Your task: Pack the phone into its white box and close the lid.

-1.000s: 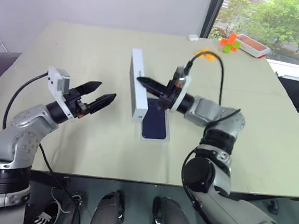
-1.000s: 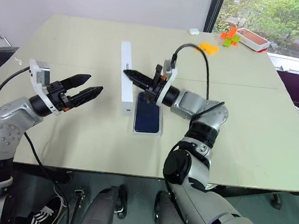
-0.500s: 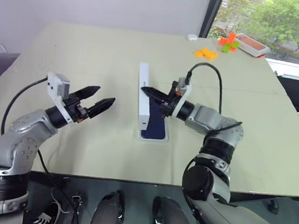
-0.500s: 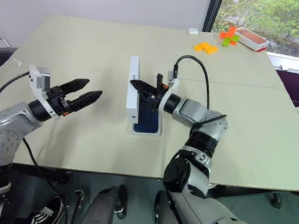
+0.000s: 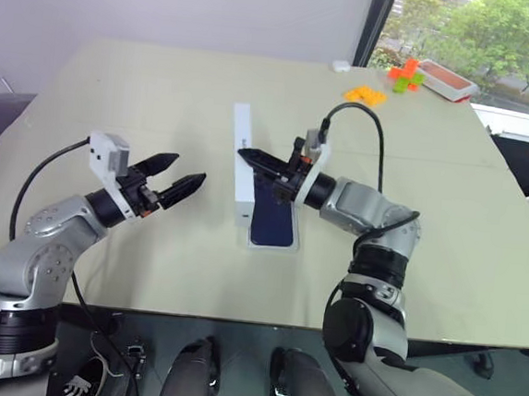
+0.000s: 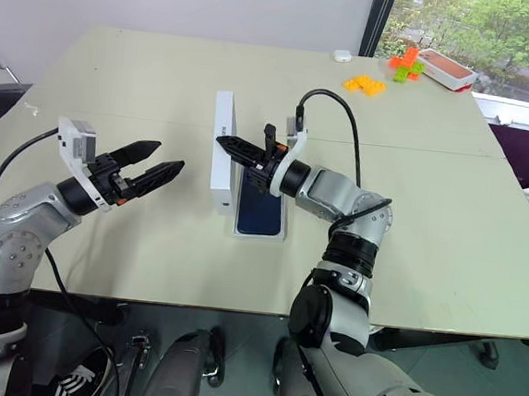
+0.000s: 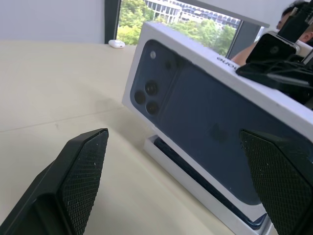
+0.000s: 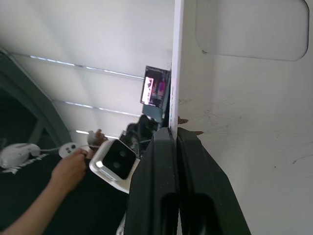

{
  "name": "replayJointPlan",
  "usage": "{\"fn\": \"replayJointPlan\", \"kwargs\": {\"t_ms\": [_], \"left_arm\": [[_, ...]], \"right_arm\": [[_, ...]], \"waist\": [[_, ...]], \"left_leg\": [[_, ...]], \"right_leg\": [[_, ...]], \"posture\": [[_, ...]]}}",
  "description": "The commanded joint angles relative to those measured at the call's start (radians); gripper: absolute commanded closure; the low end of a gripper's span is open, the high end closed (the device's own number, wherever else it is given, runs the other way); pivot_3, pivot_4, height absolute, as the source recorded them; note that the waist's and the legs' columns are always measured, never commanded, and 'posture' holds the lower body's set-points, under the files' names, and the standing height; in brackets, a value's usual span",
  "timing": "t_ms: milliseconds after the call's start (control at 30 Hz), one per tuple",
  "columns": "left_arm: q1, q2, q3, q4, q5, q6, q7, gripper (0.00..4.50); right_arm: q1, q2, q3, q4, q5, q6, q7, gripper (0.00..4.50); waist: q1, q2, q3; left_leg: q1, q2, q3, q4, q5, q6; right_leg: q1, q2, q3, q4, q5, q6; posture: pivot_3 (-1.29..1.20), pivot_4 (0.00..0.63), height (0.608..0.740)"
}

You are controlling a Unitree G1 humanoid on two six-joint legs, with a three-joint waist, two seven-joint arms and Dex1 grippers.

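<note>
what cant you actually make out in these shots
- the phone: its upper end, in both eye views, is hidden behind the right gripper and the lid, which stands on edge.
- the white box: in the left wrist view its far side is hidden by the lid.
- The lid's printed word: cut off in the left wrist view by the right gripper.
- Orange and green pieces at the table's far edge: too small to identify.

On the narrow side wall of the lid (image 7: 210, 93), in the upper right of the left wrist view, grey printed letters stand upside down; only a fragment resembling "one" can be made out. No other text or number is legible.
</note>
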Motion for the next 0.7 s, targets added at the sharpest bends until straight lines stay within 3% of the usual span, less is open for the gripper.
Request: {"fn": "replayJointPlan", "kwargs": {"t_ms": [33,467,700], "left_arm": [[-0.013,-0.003,-0.007,-0.009,-0.004,-0.01,-0.006,0.0],[0.001,-0.016,-0.019,0.007,0.031,-0.037,0.003,0.0],[0.009,-0.04,-0.032,0.004,0.039,-0.04,0.009,0.0]], "right_arm": [[0.128,0.089,0.059,-0.01,0.111,-0.005,-0.024,4.4],[0.258,0.042,0.276,-0.029,0.217,-0.155,-0.085,4.4],[0.25,0.013,0.327,-0.04,0.215,-0.275,-0.056,4.4]], "waist": [[0.0,0.0,0.0],[-0.009,0.002,0.001],[-0.021,0.002,0.001]], "left_leg": [[0.0,0.0,0.0,0.0,0.0,0.0],[0.002,0.0,0.001,0.0,-0.001,-0.001],[0.005,0.001,-0.001,-0.003,-0.001,-0.002]], "right_leg": [[0.0,0.0,0.0,0.0,0.0,0.0],[0.003,-0.001,0.001,-0.003,0.0,0.0],[0.004,-0.001,0.0,-0.003,0.0,-0.001]], "posture": [[0.0,0.15,0.74],[0.0,0.15,0.74],[0.0,0.15,0.74]]}}
